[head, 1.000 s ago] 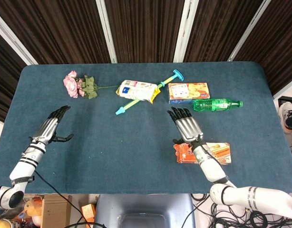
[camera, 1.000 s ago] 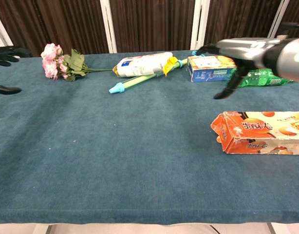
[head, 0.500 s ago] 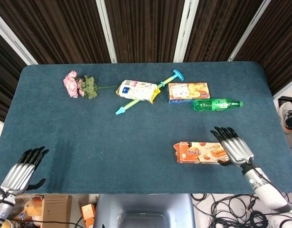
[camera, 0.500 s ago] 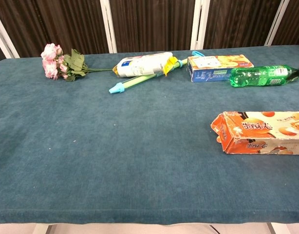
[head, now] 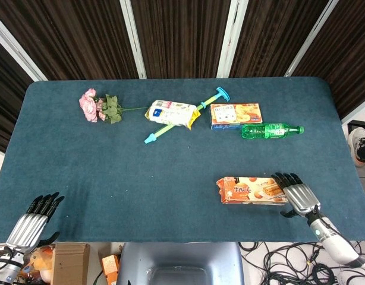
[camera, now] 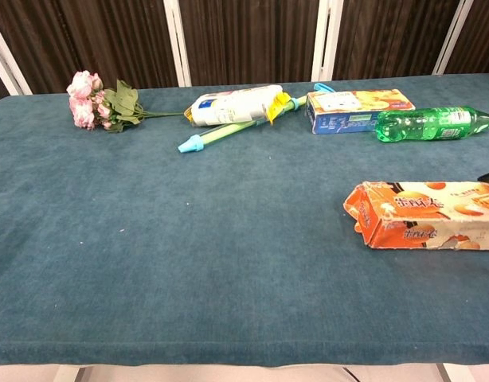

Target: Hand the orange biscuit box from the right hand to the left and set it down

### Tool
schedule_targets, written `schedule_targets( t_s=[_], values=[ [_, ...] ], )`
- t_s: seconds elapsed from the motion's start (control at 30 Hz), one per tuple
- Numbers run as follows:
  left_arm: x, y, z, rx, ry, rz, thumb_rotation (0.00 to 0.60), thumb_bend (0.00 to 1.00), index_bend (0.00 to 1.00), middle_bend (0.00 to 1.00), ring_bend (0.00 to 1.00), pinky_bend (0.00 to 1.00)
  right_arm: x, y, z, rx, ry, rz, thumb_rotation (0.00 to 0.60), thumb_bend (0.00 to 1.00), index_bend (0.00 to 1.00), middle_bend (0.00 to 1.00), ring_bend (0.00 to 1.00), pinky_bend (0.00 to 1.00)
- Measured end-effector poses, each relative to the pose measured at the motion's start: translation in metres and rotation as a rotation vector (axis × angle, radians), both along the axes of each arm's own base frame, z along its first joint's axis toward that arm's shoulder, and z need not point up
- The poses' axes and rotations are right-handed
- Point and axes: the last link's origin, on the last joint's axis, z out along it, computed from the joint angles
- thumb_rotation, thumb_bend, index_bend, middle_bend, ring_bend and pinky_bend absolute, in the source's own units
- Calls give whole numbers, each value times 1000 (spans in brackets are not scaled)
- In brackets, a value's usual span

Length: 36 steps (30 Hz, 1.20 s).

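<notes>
Orange biscuit box (head: 251, 190) flat on bench (head: 170, 172), near front right edge.
Head view: right robot hand (head: 298, 194) touches its end, fingers spread; left robot hand (head: 34, 217) open, well apart. Chest view: biscuit pictures, crumpled left end.

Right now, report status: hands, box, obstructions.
Right hand open, fingertips at orange biscuit box. Left hand open, near table edge. Box flat on table, ungrasped. Nothing between.

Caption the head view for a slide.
Right hand at the end of the orange biscuit box lying flat on the table; left hand open at the near left edge.
</notes>
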Motion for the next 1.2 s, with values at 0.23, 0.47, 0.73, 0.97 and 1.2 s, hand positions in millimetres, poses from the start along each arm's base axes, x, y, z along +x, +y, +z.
schedule_targets(
  t_s=[0.23, 0.47, 0.73, 0.97, 1.2],
  values=[
    [-1, 0, 4, 7, 11, 11, 600, 271, 0, 0, 0, 50, 5, -14, -8, -11, -34, 4, 600, 91, 7, 85, 23, 96],
    [-1, -1, 8, 11, 26, 20, 600, 273, 0, 0, 0, 50, 9, -16, -13, -19, -48, 11, 600, 132, 730, 650, 665, 658],
    [13, -3, 7, -45, -62, 14, 600, 273, 0, 0, 0, 44, 36, -22, -10, -121, -134, 131, 600, 182, 820, 715, 730, 717],
    [64, 23, 1, -133, -235, -153, 600, 217, 0, 0, 0, 32, 103, -34, -20, -101, -194, 289, 600, 182, 826, 721, 736, 718],
    [105, 60, -3, -114, -312, -245, 600, 178, 0, 0, 0, 26, 197, -49, -34, -84, -173, 445, 600, 182, 826, 721, 737, 713]
  ],
)
